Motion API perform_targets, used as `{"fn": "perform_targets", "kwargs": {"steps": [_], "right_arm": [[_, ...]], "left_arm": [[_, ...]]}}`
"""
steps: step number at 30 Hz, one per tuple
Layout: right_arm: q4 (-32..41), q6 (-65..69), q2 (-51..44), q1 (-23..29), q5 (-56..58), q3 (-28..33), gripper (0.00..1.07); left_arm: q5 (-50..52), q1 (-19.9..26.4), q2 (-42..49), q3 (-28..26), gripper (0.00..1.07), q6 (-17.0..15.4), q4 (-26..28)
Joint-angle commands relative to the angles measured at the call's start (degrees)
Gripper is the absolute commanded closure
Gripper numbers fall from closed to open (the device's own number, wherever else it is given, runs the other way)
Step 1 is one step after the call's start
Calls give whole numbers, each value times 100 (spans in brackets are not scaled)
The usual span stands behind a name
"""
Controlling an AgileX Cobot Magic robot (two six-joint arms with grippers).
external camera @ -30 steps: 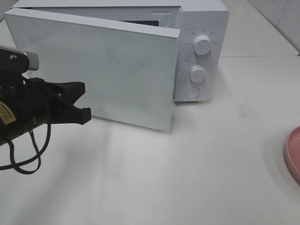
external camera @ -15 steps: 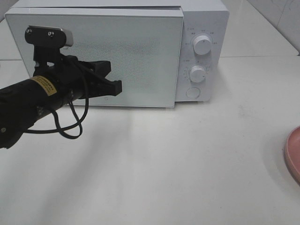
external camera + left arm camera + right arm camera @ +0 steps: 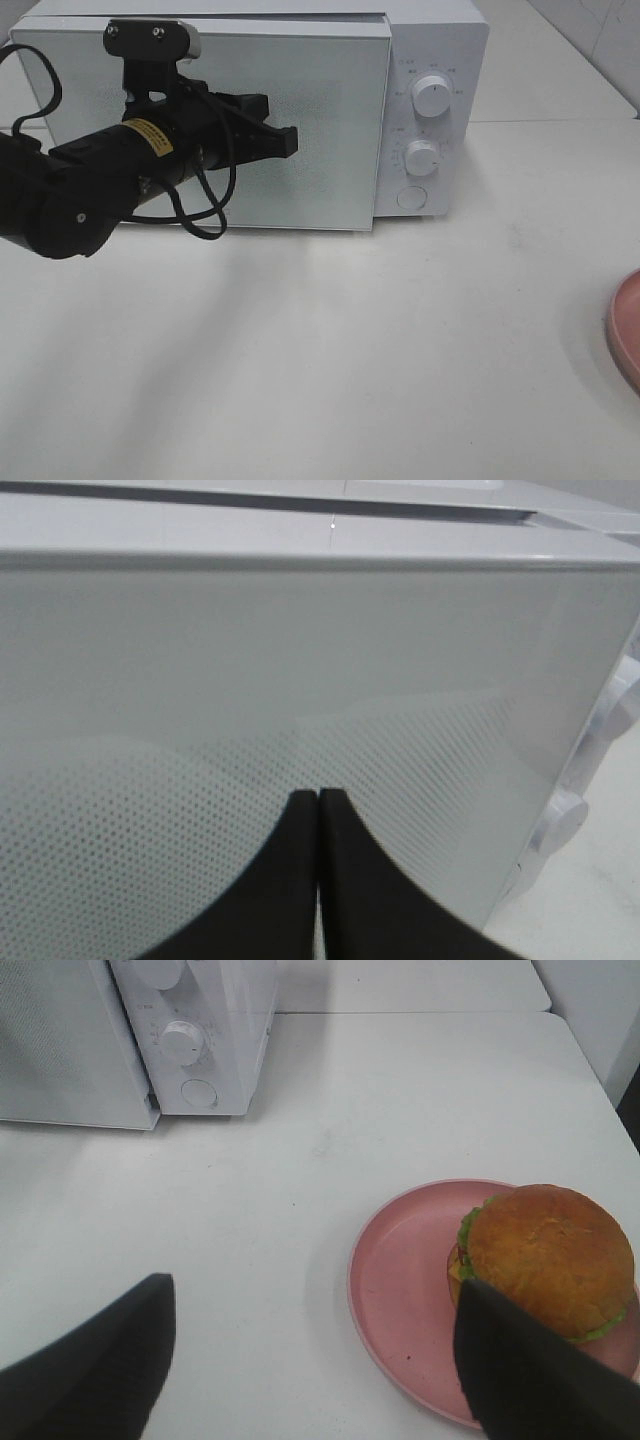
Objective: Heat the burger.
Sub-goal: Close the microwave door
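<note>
Burger on its plate, beside the wide-open right gripper.
The burger (image 3: pixel 548 1257) sits just past one finger of the empty right gripper (image 3: pixel 310 1360); left gripper (image 3: pixel 285 140) is closed empty against the microwave door (image 3: pixel 330 120).

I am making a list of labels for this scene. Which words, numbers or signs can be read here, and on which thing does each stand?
None can be read.
Microwave, print around both knobs: too small.
Yellow sticker on the left arm: blurred.
Small mark low on the microwave door: too small to make out.
</note>
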State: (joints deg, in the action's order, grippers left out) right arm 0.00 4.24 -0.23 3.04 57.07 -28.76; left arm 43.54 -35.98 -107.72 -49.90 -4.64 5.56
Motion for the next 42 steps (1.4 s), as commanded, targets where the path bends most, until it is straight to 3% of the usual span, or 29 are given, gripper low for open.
{"fn": "perform_targets", "kwargs": {"steps": [1, 12, 22, 36, 42], "right_arm": [[0, -92, -155, -34, -11, 17, 31], [0, -92, -155, -34, -11, 17, 31], [0, -92, -155, -34, -11, 17, 31], [0, -92, -155, -34, -11, 17, 31], [0, -92, -155, -34, -11, 17, 31]], "left_arm": [[-86, -29, -52, -189, 107, -34, 63], [-264, -29, -510, -957, 107, -23, 258], [-361, 23, -917, -1633, 107, 338, 940], [-791, -321, -630, -1553, 107, 338, 315], [-1748, -533, -252, -1329, 107, 338, 172]]}}
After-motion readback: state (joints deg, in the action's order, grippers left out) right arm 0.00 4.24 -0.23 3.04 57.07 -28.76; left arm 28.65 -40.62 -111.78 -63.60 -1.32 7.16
